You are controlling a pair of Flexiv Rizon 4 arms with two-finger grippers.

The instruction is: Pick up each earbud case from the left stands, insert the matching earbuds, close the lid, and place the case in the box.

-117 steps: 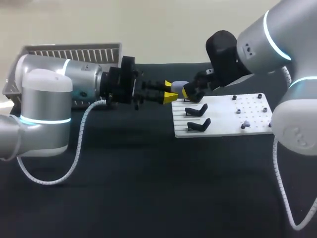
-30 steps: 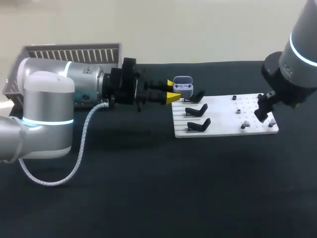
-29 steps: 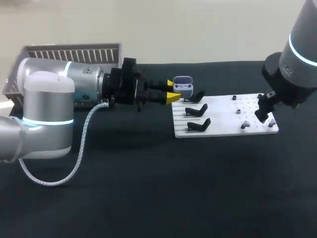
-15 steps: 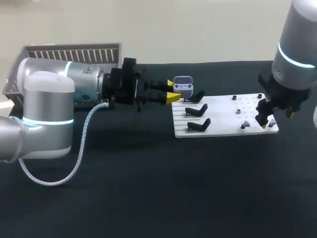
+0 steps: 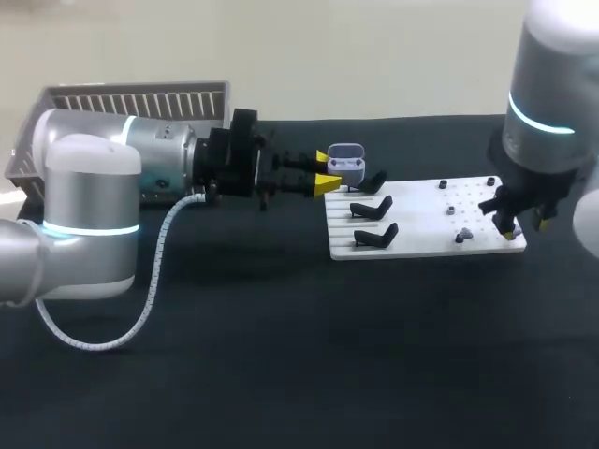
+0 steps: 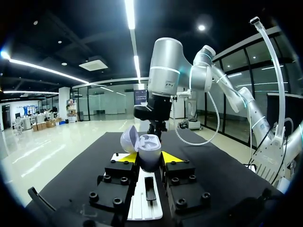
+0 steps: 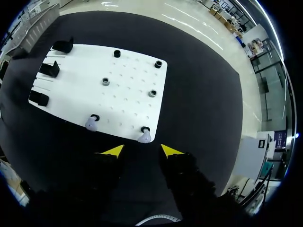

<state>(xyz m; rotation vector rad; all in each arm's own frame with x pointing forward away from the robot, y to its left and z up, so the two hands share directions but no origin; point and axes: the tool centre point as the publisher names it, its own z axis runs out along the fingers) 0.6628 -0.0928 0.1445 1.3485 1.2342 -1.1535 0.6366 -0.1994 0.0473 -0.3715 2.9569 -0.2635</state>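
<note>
The left arm comes in low over the black table point(image 5: 281, 355). The left claw point(image 5: 323, 176) holds a small pale earbud case point(image 5: 345, 161), with one yellow tip pressing on each side of it. The lid of the case is tipped open, and in the left wrist view two little hollows show inside. The case is up off the table, near the far left corner of the white board point(image 5: 421, 201) and close to the farthest stand.

Three black stands point(image 5: 372, 210) sit in a row on the left part of the board. None of them has a case on it.

The right arm comes down from the right side. The right claw point(image 7: 140, 150) hangs over the near right corner of the board. Its two yellow tips are set apart and nothing is between them, so it is open with a middling gap. Two pale earbuds lie by the near edge of the board. One earbud point(image 7: 144, 137) is just ahead of the gap between the tips, not touching them. The other earbud point(image 7: 91, 123) lies a little off to the side, beside the claw.

Four small round pegs point(image 7: 106, 82) dot the right part of the board.

A grey box point(image 5: 140, 98) with slatted sides sits at the far left of the table, behind the left arm — well apart from the board.
</note>
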